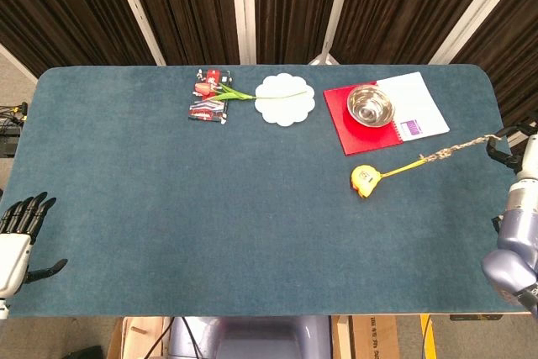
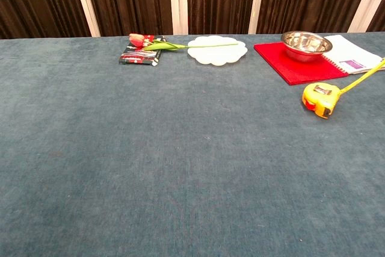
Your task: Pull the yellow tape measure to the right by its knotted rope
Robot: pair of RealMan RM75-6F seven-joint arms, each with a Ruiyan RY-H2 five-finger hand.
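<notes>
The yellow tape measure lies on the blue table right of centre, just below the red notebook; the chest view shows the tape measure at the far right. Its yellow strap and knotted rope stretch taut up to the right. My right hand pinches the rope's end at the table's right edge, partly cut off by the frame. My left hand hovers off the front-left corner, fingers spread, holding nothing. Neither hand shows in the chest view.
A steel bowl sits on a red and white notebook at the back right. A white scalloped plate, a tulip and a small packet lie at the back centre.
</notes>
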